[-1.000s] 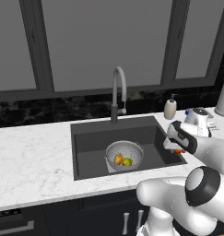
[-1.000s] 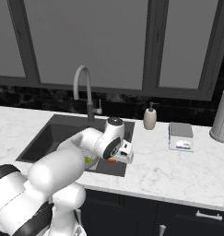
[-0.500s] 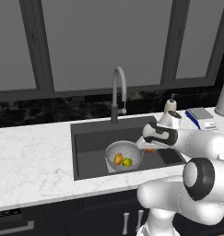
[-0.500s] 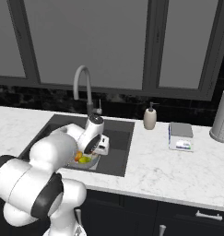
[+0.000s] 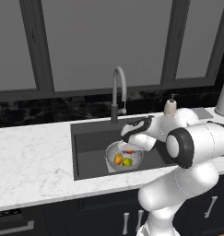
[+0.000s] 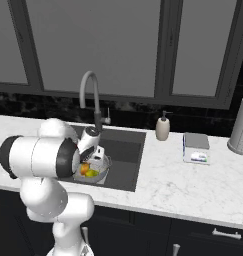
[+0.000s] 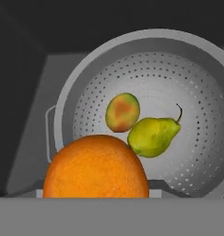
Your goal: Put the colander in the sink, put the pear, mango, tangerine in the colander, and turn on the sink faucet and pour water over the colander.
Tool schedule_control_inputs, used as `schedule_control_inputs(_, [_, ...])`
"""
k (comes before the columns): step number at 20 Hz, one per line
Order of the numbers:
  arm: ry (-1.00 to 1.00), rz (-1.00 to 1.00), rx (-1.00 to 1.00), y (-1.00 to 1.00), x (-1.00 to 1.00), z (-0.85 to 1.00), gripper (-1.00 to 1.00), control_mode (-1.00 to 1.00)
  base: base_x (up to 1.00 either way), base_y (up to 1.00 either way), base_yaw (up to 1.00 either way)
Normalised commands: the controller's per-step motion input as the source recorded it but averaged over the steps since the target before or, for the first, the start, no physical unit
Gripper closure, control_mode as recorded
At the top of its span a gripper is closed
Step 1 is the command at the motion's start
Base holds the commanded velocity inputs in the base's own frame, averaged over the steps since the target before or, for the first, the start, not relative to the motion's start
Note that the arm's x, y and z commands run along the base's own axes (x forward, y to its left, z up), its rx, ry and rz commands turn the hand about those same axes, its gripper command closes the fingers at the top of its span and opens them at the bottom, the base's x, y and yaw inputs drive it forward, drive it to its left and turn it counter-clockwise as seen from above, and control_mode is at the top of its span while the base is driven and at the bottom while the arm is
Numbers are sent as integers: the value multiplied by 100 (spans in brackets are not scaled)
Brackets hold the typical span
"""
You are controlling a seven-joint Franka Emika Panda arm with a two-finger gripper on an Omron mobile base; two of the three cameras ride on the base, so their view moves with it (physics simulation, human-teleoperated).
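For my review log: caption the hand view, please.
Tangerine held above the colander, where the mango and pear already lie.

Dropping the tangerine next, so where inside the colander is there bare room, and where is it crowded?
In the hand view the colander's upper half and right wall are bare mesh. The middle is crowded: the mango and pear lie touching each other there. The tangerine sits in the gripper above the near rim, the sink floor bare beside it.
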Motion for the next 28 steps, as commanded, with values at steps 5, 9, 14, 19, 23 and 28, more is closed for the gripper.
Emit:
schedule_control_inputs(5, [0,0,0,6,54,-67,100,-100,0,0,0])
schedule_control_inputs(9, [0,0,0,0,47,-57,100,-100,0,0,0])
schedule_control_inputs(14, [0,0,3,7,43,-32,-100,-100,0,0,0])
schedule_control_inputs(19, [0,0,6,-8,9,35,-100,-100,0,0,0])
schedule_control_inputs(23, [0,0,6,-25,0,82,-100,-100,0,0,0])
schedule_control_inputs(28, [0,0,5,-6,0,91,-100,-100,0,0,0])
